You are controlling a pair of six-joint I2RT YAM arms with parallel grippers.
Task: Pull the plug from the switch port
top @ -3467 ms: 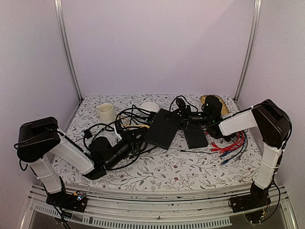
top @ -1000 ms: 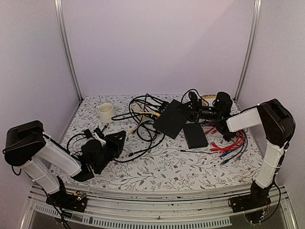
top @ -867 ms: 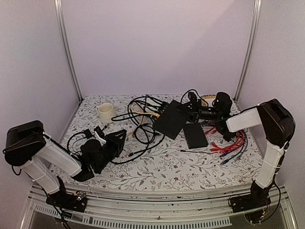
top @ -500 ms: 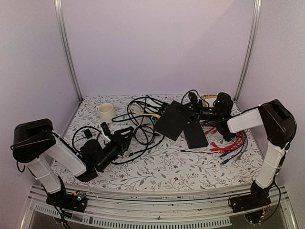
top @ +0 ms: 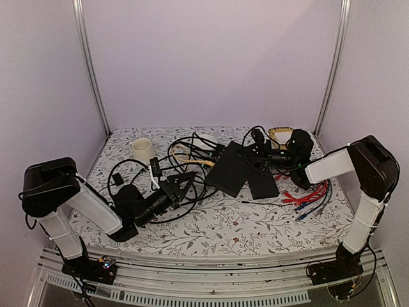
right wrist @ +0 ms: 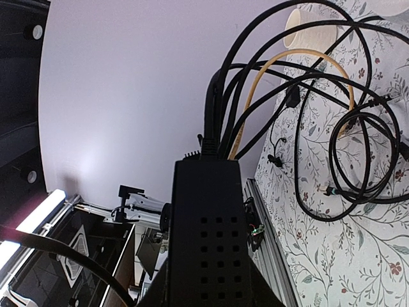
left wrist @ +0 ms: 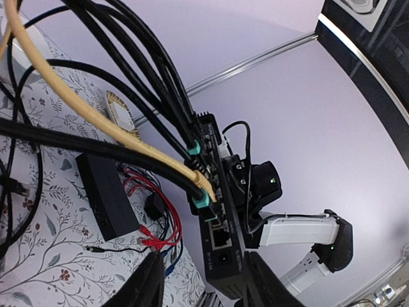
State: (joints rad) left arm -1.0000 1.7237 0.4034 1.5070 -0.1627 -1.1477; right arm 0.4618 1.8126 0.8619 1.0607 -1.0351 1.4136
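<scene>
**Right claw clamped on the switch, left claw parted among the cables**

The right gripper (top: 259, 155) is closed on the switch (top: 230, 167), pinching its far right end. In the right wrist view the vented black casing fills the space between the fingers. The switch is held tilted in the air above the table (top: 223, 224), a little right of centre. Its near corner shows just beside the shorter black box (top: 262, 184) in the top view; the two do not touch.

The left gripper (top: 182, 187) is held up above the table, left of centre, pointing at the switch's port edge. Its jaws stand apart, and nothing shows between them in the left wrist view. Black cables (left wrist: 128, 57) and a yellow cable (left wrist: 96, 115) cross just ahead of it.

On the port edge, the yellow cable ends in a yellow plug (left wrist: 202, 201) seated in a port. A teal plug (left wrist: 193, 149), on a black cable, sits in a port farther along the row.

Farther out, red leads (top: 310, 194) lie right of the shorter box. A pale cup (top: 142, 150) stands at the back left.
</scene>
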